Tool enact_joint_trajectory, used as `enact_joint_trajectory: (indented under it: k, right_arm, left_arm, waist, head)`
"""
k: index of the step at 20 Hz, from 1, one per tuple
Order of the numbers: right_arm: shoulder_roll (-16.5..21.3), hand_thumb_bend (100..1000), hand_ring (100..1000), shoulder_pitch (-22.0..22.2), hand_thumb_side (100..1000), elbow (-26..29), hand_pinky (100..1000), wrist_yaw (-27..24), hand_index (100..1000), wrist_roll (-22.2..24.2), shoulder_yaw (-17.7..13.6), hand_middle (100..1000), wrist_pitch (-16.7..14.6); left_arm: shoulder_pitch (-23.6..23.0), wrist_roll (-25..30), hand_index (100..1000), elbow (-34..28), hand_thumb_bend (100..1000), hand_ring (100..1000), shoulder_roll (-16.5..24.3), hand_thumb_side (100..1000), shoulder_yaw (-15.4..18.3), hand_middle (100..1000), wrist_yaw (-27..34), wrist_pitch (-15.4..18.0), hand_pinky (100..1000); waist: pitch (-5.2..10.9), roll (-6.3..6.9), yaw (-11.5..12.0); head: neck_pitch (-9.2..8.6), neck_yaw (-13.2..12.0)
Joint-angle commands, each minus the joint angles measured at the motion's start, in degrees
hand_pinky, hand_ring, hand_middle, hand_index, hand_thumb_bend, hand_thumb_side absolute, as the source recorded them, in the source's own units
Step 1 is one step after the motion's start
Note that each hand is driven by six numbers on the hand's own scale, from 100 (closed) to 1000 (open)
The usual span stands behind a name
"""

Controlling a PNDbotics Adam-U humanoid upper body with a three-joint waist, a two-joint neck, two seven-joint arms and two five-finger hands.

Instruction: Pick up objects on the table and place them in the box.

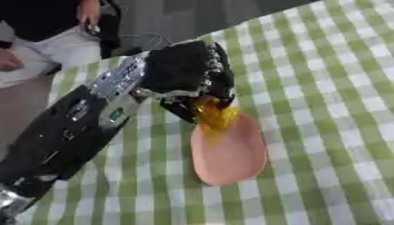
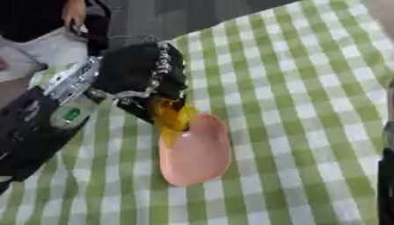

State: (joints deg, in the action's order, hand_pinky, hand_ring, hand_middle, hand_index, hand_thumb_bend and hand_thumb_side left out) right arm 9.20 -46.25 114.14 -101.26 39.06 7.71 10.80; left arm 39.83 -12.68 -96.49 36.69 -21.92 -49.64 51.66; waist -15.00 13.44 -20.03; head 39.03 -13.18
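Note:
My left hand (image 1: 188, 72) comes in from the lower left on a black and silver arm and hangs over the green checked table (image 1: 323, 88). Its fingers are curled down around a crinkled yellow object (image 1: 214, 115), which dangles below the hand. Directly under and beside that object lies a flat pink oval thing (image 1: 228, 154) on the cloth; the yellow object overlaps its upper left edge. A dark sliver at the right edge of the right eye view may be my right arm (image 2: 387, 176); no hand shows there.
The table's far edge runs diagonally across the top left, with grey floor beyond. A person in dark top and light trousers (image 1: 46, 39) sits past that edge. No box is in view.

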Motion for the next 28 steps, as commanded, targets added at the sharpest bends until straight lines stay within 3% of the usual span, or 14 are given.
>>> enact_joint_trajectory:
  k: [1, 4, 5, 8, 9, 10, 11, 12, 13, 14, 15, 17, 23, 28]
  right_arm:
    - [-0.15, 100, 709, -0.23, 1000, 0.45, 631, 0.03, 1000, -0.71, -0.23, 758, -0.03]
    - [-0.09, 100, 706, -0.11, 1000, 0.45, 628, -0.3, 1000, -1.38, -0.3, 756, -0.38]
    - [-0.08, 100, 703, -0.08, 1000, 0.45, 625, -0.46, 1000, -1.63, -0.31, 754, -0.54]
    - [-0.03, 100, 700, -0.08, 1000, 0.45, 621, -0.95, 1000, -2.21, -0.3, 751, -0.97]
    - [-0.01, 100, 698, -0.09, 1000, 0.45, 619, -1.09, 1000, -2.32, -0.29, 750, -1.08]
    - [0.02, 100, 698, -0.11, 1000, 0.45, 618, -1.23, 1000, -2.4, -0.27, 749, -1.2]
    - [0.04, 100, 696, -0.12, 1000, 0.45, 617, -1.34, 1000, -2.44, -0.25, 748, -1.29]
    - [0.06, 100, 696, -0.14, 1000, 0.45, 616, -1.44, 1000, -2.45, -0.23, 748, -1.38]
    - [0.08, 100, 695, -0.16, 1000, 0.45, 615, -1.52, 1000, -2.44, -0.21, 747, -1.45]
    - [0.1, 100, 695, -0.18, 1000, 0.45, 615, -1.57, 1000, -2.42, -0.18, 747, -1.5]
    - [0.12, 100, 694, -0.19, 1000, 0.45, 614, -1.6, 1000, -2.39, -0.16, 746, -1.53]
    - [0.15, 100, 694, -0.2, 1000, 0.45, 614, -1.62, 1000, -2.26, -0.12, 746, -1.57]
    - [0.29, 100, 693, -0.16, 1000, 0.45, 613, -1.52, 1000, -1.69, 0.0, 745, -1.59]
    - [0.94, 100, 687, -0.18, 1000, 0.45, 607, -1.55, 1000, -0.79, 0.05, 741, -1.99]
  left_arm:
    - [0.65, 2.18, 216, -2.03, 562, 100, 0.79, 100, -0.5, 100, 1.26, 0.3, 100]
    - [0.21, 4.96, 321, -2.98, 578, 223, 1.15, 100, -0.82, 223, 1.85, 0.3, 100]
    - [0.06, 6.5, 430, -3.15, 570, 318, 1.25, 100, -1.0, 316, 1.97, 0.3, 100]
    - [-0.13, 11.07, 508, -3.71, 567, 388, 1.17, 100, -1.29, 391, 3.22, 0.3, 116]
    - [-0.15, 12.42, 596, -3.89, 554, 474, 1.16, 100, -1.24, 475, 3.85, 0.3, 268]
    - [-0.19, 13.82, 609, -4.04, 555, 486, 1.15, 100, -1.14, 486, 4.41, 0.3, 290]
    - [-0.21, 15.17, 722, -4.21, 594, 611, 1.17, 215, -1.06, 597, 4.9, 0.3, 479]
    - [-0.24, 16.53, 735, -4.37, 599, 626, 1.17, 237, -0.95, 611, 5.32, 0.3, 498]
    - [-0.27, 17.72, 831, -4.5, 674, 743, 1.15, 466, -0.82, 723, 5.81, 0.3, 631]
    - [-0.3, 18.74, 811, -4.61, 648, 721, 1.13, 413, -0.67, 700, 6.34, 0.3, 604]
    - [-0.32, 19.63, 856, -4.73, 744, 763, 1.15, 564, -0.49, 747, 6.91, 0.3, 664]
    - [-0.36, 21.21, 855, -4.81, 753, 760, 1.25, 559, -0.11, 749, 7.92, 0.3, 662]
    - [-0.68, 24.79, 848, -5.17, 710, 745, 1.66, 432, 0.82, 742, 10.22, 0.3, 638]
    - [-2.69, 22.3, 820, -8.24, 394, 686, 3.31, 331, 3.64, 700, 12.69, 0.3, 550]
  waist:
    - [1.67, -0.49, 0.06]
    - [2.28, -0.49, 0.13]
    - [2.52, -0.49, 0.12]
    - [3.04, -0.49, -0.01]
    - [3.16, -0.49, -0.07]
    - [3.25, -0.49, -0.14]
    - [3.33, -0.49, -0.21]
    - [3.39, -0.49, -0.26]
    - [3.42, -0.49, -0.29]
    - [3.44, -0.49, -0.31]
    - [3.44, -0.49, -0.31]
    - [3.41, -0.49, -0.31]
    - [3.25, -0.49, -0.25]
    - [2.94, -0.49, 0.39]
  head:
    - [0.66, -0.39]
    - [1.43, -0.29]
    - [1.81, -0.41]
    - [2.51, -0.73]
    - [2.52, -0.76]
    - [2.48, -0.77]
    - [2.38, -0.77]
    - [2.3, -0.79]
    - [2.24, -0.8]
    - [2.2, -0.8]
    - [2.13, -0.79]
    - [2.01, -0.84]
    - [1.66, -1.15]
    - [1.12, -0.75]
